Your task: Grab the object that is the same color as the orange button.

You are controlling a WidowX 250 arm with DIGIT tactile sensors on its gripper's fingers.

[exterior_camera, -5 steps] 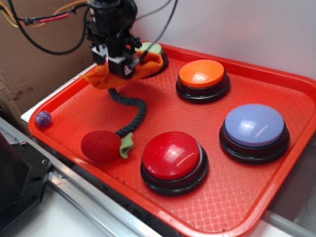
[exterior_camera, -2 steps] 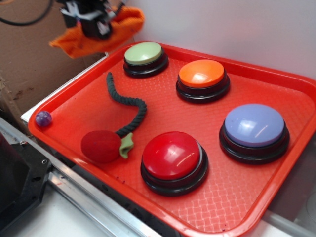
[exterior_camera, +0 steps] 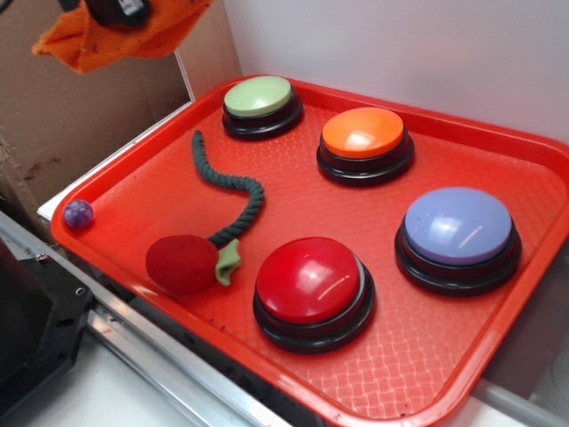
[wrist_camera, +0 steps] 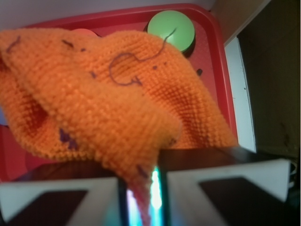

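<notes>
Dangling above the tray's (exterior_camera: 124, 169) far-left corner, orange rag (exterior_camera: 93, 40) sagging lengthwise leftward, gripper (wrist_camera: 141, 197) fingers clamped on its fold, wrist view alone showing pinch, exterior showing orange button (exterior_camera: 364, 133).

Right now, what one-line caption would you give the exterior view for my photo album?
Claw lifts an orange cloth high above a red tray of coloured dome buttons.
</notes>
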